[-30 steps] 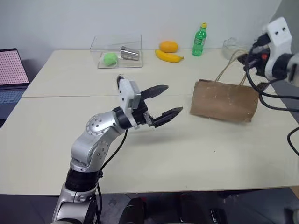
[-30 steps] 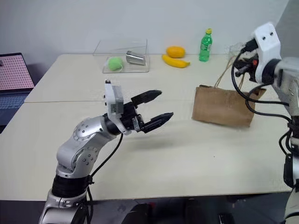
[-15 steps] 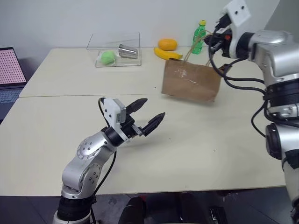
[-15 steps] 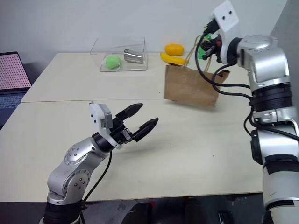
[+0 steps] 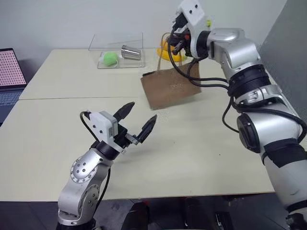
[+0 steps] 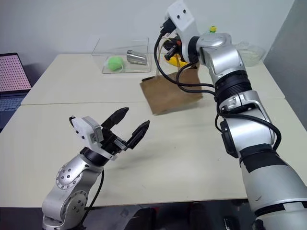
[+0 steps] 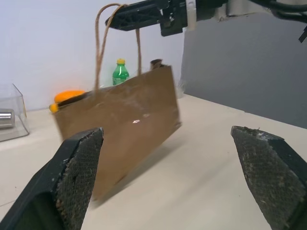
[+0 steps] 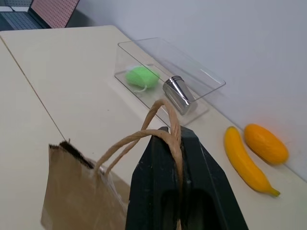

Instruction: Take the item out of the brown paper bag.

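Observation:
The brown paper bag (image 5: 169,87) hangs tilted from its tan cord handles (image 8: 158,124), its lower corner close to the table top. My right gripper (image 5: 175,42) is shut on those handles above the bag, over the back middle of the table. My left gripper (image 5: 142,111) stands open near the front left, pointing toward the bag with nothing between its fingers (image 7: 79,167). A short gap separates it from the bag. The item is hidden from view.
A clear box (image 5: 117,52) at the back holds a green ball (image 5: 111,58) and a metal cup (image 5: 133,52). Behind the bag lie a banana (image 8: 244,163), an orange fruit (image 8: 266,143) and a green bottle (image 7: 120,72). A laptop (image 5: 7,72) sits at the far left.
My right gripper has carried the bag from the right side leftward to the table's middle, and the bag now hangs more tilted. My left gripper has drawn back, left and lower, still open.

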Robot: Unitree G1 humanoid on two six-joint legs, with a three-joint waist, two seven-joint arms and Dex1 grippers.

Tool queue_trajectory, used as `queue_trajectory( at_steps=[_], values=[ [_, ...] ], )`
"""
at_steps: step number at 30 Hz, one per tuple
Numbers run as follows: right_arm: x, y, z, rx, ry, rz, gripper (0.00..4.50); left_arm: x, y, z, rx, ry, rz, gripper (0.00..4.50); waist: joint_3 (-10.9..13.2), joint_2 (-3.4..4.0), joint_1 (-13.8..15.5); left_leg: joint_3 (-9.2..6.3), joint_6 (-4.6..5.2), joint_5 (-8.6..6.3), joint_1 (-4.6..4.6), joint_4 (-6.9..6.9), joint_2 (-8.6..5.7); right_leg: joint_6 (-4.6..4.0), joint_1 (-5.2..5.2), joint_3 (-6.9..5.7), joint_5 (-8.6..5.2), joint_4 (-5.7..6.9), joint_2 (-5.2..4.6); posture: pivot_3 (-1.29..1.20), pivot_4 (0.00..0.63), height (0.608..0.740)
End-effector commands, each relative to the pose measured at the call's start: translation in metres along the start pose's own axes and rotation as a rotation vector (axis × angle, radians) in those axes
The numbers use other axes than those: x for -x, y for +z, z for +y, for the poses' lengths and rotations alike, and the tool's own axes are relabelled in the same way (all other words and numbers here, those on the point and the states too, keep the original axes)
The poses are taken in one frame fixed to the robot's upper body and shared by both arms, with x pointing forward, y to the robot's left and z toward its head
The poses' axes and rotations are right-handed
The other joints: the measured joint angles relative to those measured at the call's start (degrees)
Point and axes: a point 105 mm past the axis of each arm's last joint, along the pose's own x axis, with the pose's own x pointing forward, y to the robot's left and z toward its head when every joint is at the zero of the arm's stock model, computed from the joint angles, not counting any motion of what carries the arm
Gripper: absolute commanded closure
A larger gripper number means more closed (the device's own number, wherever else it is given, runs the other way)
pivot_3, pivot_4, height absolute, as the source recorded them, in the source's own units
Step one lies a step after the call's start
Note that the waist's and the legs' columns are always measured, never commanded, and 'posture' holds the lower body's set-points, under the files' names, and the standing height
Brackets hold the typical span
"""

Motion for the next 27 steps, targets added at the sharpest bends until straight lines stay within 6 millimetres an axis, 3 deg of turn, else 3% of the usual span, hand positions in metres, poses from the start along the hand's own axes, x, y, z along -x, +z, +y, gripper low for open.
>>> queue_trajectory(
  at_steps=[1, 17, 27],
  values=[
    [0.002, 0.042, -0.001, 0.060, -0.009, -0.115, 4.48, 0.001, 0.012, -0.003, -0.043, -0.004, -0.052, 0.00, 0.0, 0.01, 0.0, 0.00, 0.03, -0.01, 0.00, 0.00, 0.01, -0.01, 0.00, 0.00, 0.00, 0.00, 0.01, 0.00, 0.150, 0.740],
    [-0.016, 0.032, 0.041, 0.087, 0.132, -0.084, 4.48, 0.000, 0.010, 0.000, -0.064, -0.021, -0.065, 0.00, 0.0, 0.01, -0.1, -0.01, 0.01, 0.00, 0.00, 0.00, 0.01, -0.02, -0.01, -0.01, 0.01, 0.01, 0.01, 0.00, 0.150, 0.740],
    [-0.007, 0.017, 0.041, 0.122, 0.152, -0.020, 4.48, -0.009, 0.012, -0.002, -0.070, -0.042, -0.075, 0.00, 0.0, 0.00, -0.1, -0.03, -0.01, 0.01, 0.00, 0.03, 0.01, -0.02, -0.01, -0.03, 0.01, 0.04, 0.01, 0.00, 0.150, 0.740]
  ],
)
